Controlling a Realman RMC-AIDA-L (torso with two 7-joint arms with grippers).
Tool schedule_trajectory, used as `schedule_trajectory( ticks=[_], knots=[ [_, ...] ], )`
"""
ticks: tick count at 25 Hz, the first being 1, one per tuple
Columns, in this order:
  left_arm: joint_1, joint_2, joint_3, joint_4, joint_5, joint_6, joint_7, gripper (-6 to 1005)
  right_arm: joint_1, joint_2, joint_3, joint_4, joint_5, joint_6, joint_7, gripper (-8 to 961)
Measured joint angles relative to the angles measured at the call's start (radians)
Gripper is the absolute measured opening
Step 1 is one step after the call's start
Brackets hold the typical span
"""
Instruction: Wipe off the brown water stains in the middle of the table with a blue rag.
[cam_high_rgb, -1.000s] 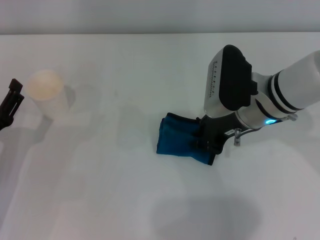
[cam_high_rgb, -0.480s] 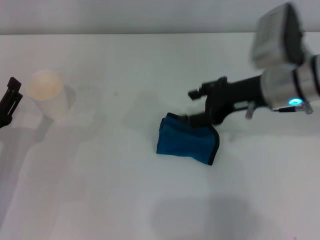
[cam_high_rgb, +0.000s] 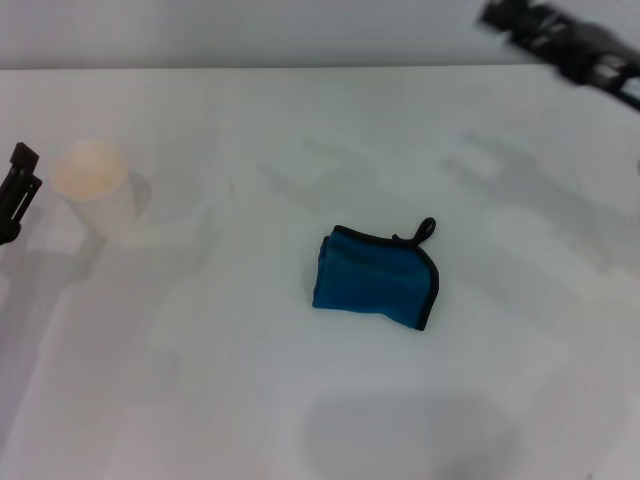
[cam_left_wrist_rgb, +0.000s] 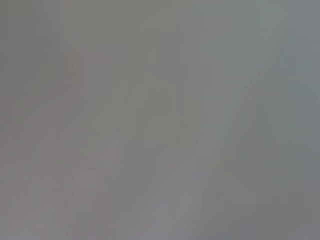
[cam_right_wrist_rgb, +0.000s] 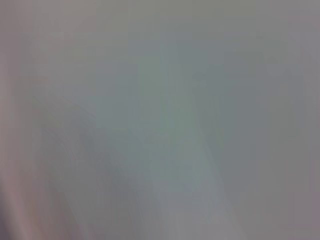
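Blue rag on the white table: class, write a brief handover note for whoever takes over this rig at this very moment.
Right gripper: raised at the far right of the table, away from the rag; open.
Left gripper: parked at the left edge beside the cup; open or shut cannot be told.
Rag: lying folded near mid-table, held by nothing, its loop toward the far side.
Stains: no brown blotch is visible on the table in the head view; the wrist views show nothing usable.
Done: wiping looks finished, rag set down.
Left: check under the rag for residue.
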Motion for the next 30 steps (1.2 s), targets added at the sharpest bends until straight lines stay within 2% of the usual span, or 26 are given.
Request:
schedule_trajectory(
  ticks=[5, 10, 13, 21, 30],
  knots=[
    [0.001, 0.000, 0.000, 0.000, 0.005, 0.019, 0.005, 889, -0.035, 0.005, 0.089, 0.168, 0.195, -0.016, -0.267, 766],
    [0.000, -0.002, 0.000, 0.000, 0.006, 0.021, 0.015, 890, -0.037, 0.008, 0.096, 0.331, 0.367, 0.003, -0.687, 761],
    [0.000, -0.003, 0.000, 0.000, 0.006, 0.023, 0.015, 890, -0.029, 0.010, 0.097, 0.400, 0.437, 0.073, -0.815, 761],
    [0.004, -0.003, -0.003, -0.008, 0.000, 0.024, 0.016, 889, -0.026, 0.014, 0.096, 0.438, 0.458, 0.268, -0.949, 761],
    [-0.003, -0.002, -0.006, -0.001, -0.010, 0.012, 0.016, 889, -0.026, 0.014, 0.097, 0.442, 0.465, 0.299, -0.947, 761]
  ],
)
